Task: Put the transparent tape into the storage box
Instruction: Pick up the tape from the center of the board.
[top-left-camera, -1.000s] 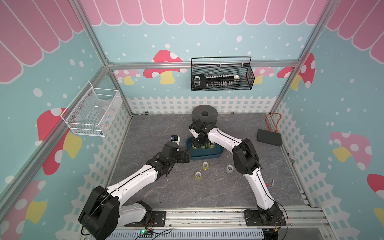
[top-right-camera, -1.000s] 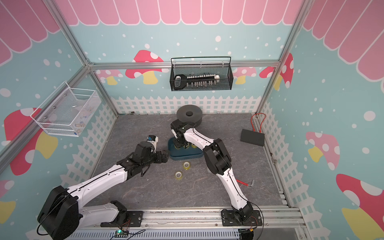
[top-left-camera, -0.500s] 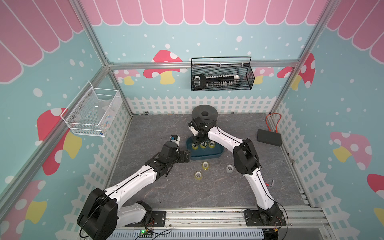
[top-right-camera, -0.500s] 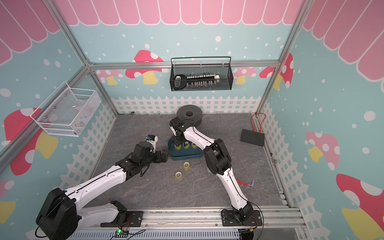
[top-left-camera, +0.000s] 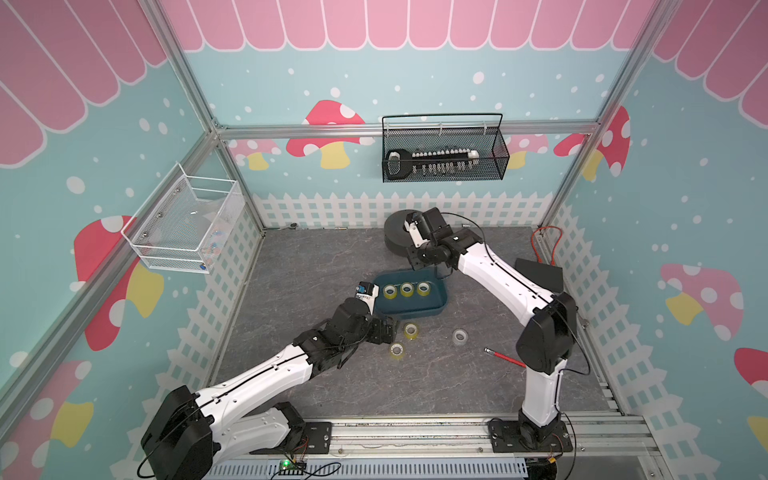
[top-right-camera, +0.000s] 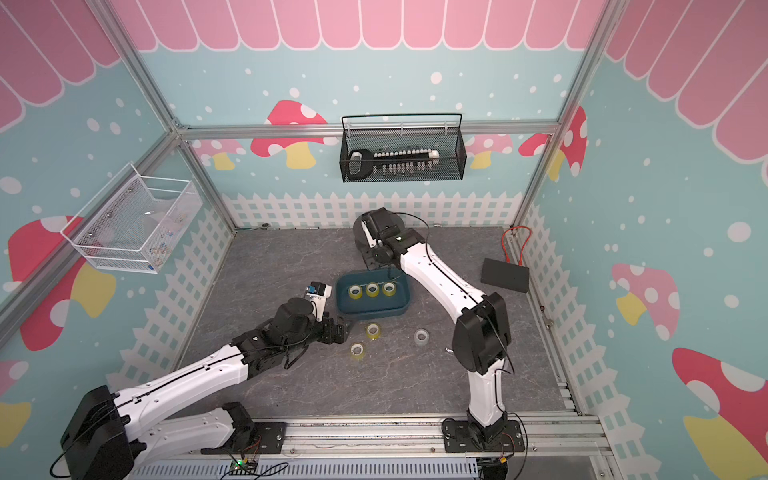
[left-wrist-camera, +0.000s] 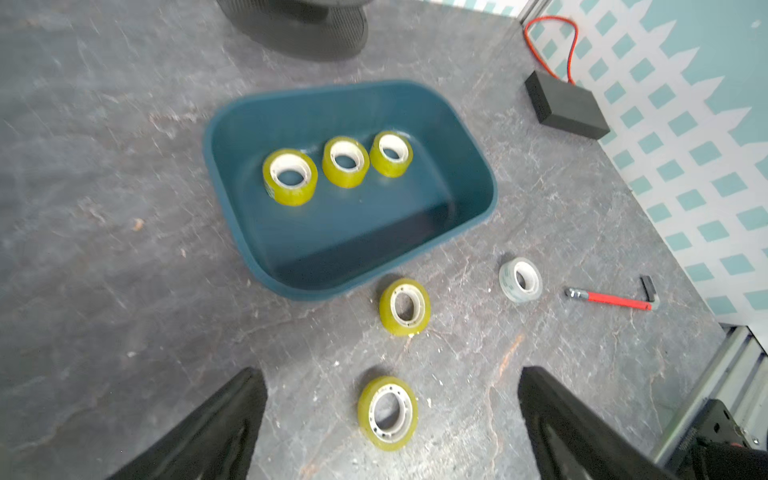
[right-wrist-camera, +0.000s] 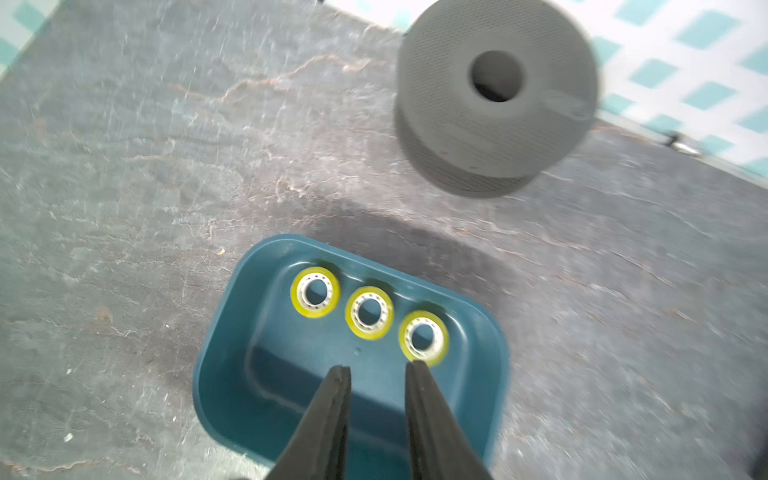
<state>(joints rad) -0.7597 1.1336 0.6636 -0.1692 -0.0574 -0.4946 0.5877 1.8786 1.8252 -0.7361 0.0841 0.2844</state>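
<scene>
We centre the wide-spread left gripper (left-wrist-camera: 390, 372) over the near tape roll (left-wrist-camera: 365, 409) before pinching; right gripper (right-wrist-camera: 378, 366), barely parted, holds nothing.

the box (left-wrist-camera: 357, 232) is dark teal, the tape rolls (left-wrist-camera: 291, 198) yellow-green with white cores, one clear roll (left-wrist-camera: 508, 286), the table (left-wrist-camera: 104, 249) veined grey.

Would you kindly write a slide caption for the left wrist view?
Left fingers open toward the nearest tape roll; three rolls lie in the blue box.
</scene>
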